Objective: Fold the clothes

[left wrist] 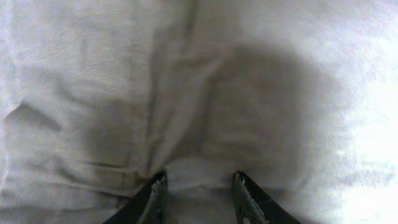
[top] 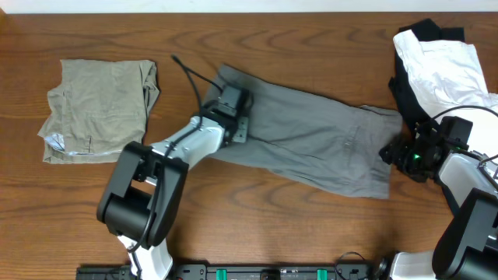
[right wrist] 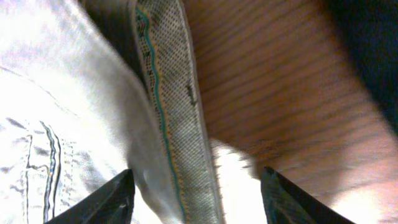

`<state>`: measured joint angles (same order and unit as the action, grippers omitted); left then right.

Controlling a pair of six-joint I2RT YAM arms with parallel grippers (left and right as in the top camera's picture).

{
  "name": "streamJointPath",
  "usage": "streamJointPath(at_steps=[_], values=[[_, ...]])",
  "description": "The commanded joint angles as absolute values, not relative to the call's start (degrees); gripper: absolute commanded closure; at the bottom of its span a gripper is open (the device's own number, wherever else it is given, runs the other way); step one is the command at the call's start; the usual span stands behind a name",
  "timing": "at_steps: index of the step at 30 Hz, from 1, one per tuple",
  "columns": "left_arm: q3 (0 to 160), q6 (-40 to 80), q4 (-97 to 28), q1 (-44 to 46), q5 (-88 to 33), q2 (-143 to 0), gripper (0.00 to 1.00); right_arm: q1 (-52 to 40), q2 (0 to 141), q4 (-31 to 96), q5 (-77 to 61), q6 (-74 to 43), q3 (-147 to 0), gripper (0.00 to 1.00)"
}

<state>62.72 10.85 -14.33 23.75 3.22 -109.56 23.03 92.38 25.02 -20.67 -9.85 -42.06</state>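
Grey shorts (top: 319,144) lie spread on the worktop (top: 257,225), right of the khaki shorts (top: 97,109). They could slip or fold crooked, since the left claw (left wrist: 199,193) is part open and pinches no cloth, and the right claw (right wrist: 199,196) is wide open, holding nothing. The cloth sits right under the left claw; the waistband (right wrist: 174,112) lies between the right claw's fingers.

The shorts (top: 311,144) are mid-grey (waistband lining (right wrist: 174,124) pale, speckled, teal-threaded)
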Motion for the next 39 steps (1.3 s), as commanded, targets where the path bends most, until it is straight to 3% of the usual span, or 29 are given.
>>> streamJointPath(at_steps=[1,13,20,26,33,39], values=[[62.7,12.6,-13.5,20.7,2.2,-111.4,0.60,22.4,97.4,26.8,-24.6,-10.0,-37.3,0.38],[62.7,12.5,-13.1,20.2,-2.2,-111.4,0.59,21.3,97.4,26.3,-27.2,-9.6,-36.2,0.37],[62.7,12.6,-13.9,20.2,-2.2,-111.4,0.59,21.3,97.4,19.8,-26.8,-10.9,-32.0,0.39],[62.7,12.6,-14.5,20.2,-2.2,-111.4,0.59,21.3,97.4,16.7,-26.8,-11.9,-30.9,0.45],[62.7,12.6,-14.5,20.2,-2.2,-111.4,0.59,21.2,97.4,16.0,-28.0,-12.4,-30.9,0.60],[62.7,12.6,-14.5,20.2,-2.2,-111.4,0.59,20.2,97.4,14.9,-29.8,-12.4,-30.9,0.60]])
